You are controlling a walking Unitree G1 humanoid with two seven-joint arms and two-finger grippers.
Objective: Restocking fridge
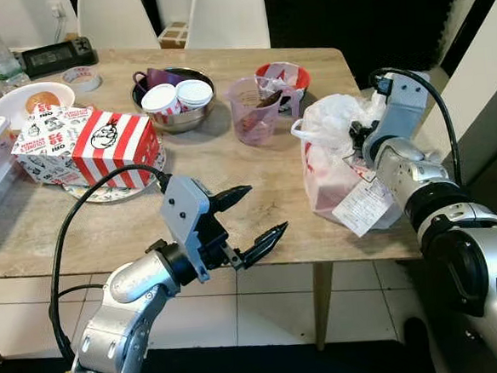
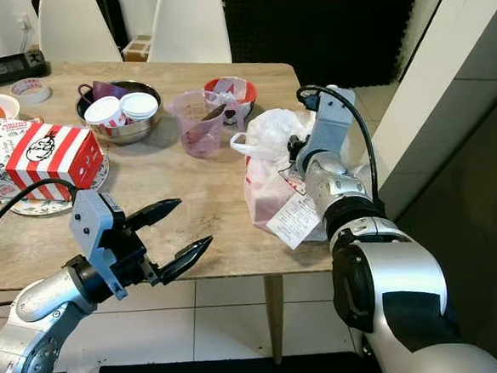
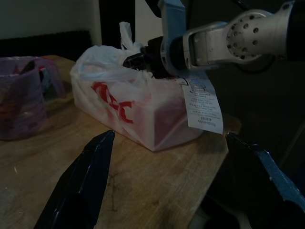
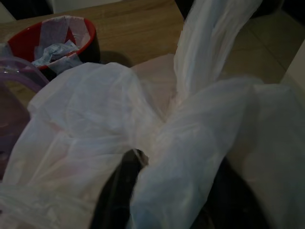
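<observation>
A white plastic takeaway bag [image 1: 333, 176] with red print and a stapled receipt [image 1: 365, 206] sits on the right end of the wooden table [image 1: 231, 179]. My right gripper [image 4: 174, 191] is pushed into the bag's bunched top. Its fingers [image 4: 119, 191] stand apart with crumpled plastic between them, and the tips are partly hidden. My left gripper [image 1: 267, 209] hovers open over the table's front edge, left of the bag and holding nothing. In the left wrist view the bag [image 3: 133, 109] lies straight ahead of it.
A purple measuring jug [image 1: 252, 109] and a red bowl [image 1: 282, 77] stand just left of the bag. Further left are a metal bowl holding two cups [image 1: 174, 102] and a red-striped box [image 1: 113, 145]. A wall corner [image 2: 446, 79] rises at the right.
</observation>
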